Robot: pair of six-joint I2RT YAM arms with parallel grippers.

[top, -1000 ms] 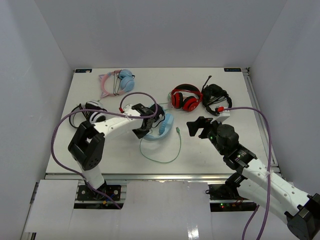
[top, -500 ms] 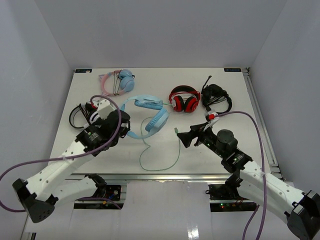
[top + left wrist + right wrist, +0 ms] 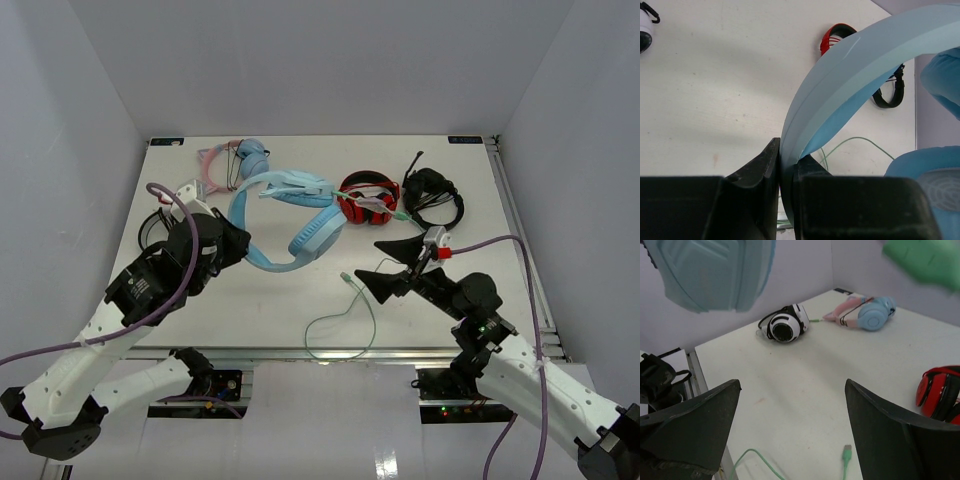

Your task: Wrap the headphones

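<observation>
The light-blue headphones (image 3: 290,215) hang lifted above the table, held by their wide headband (image 3: 850,75). My left gripper (image 3: 232,244) is shut on the middle of the headband. One padded cup (image 3: 315,232) hangs toward the table's middle and shows at the top left of the right wrist view (image 3: 710,270). The pale-green cable (image 3: 345,325) loops on the table near the front edge, its plug end (image 3: 846,452) lying free. My right gripper (image 3: 392,266) is open and empty above the plug.
A pink cat-ear pair with blue cups (image 3: 238,162) lies at the back left. A red pair (image 3: 366,198) and a black headset (image 3: 433,195) lie at the back right. A black-and-white pair (image 3: 160,222) lies at the left, behind my left arm.
My left gripper has raised the light-blue headphones higher. The cable has been dragged toward the front edge. My right gripper has risen.
</observation>
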